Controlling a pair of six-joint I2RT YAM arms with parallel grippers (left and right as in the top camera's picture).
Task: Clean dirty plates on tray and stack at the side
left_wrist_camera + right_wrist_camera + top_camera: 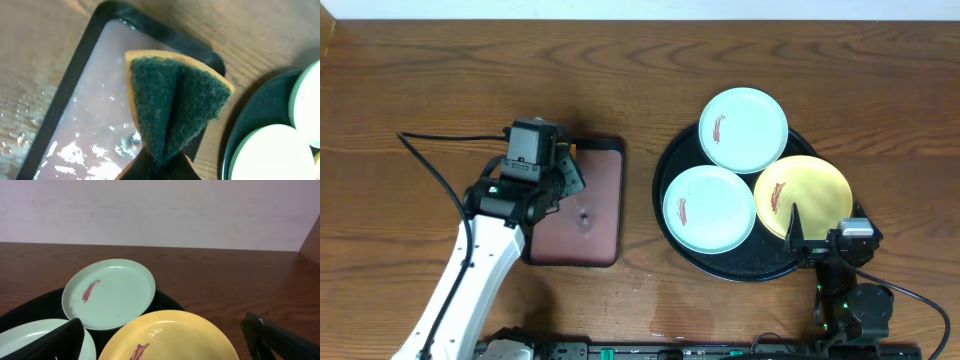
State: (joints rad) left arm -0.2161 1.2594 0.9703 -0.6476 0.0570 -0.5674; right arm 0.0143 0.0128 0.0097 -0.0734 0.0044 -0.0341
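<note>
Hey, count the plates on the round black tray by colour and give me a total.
Pale mint-blue plates: 2
Yellow plate: 1
Total: 3

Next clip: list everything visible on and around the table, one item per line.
mint plates: two, pale mint-blue with reddish smears, on the round tray
yellow plate: one, yellow with a reddish smear, round tray's right side
round tray: one, glossy black, right of centre
rectangular tray: one, maroon with black rim, wet, left of centre
sponge: one, orange with dark green pad, above the rectangular tray
table: one, dark brown wood
cables: two, black, one on each arm
left gripper: shut on the sponge
right gripper: open, by the yellow plate
</note>
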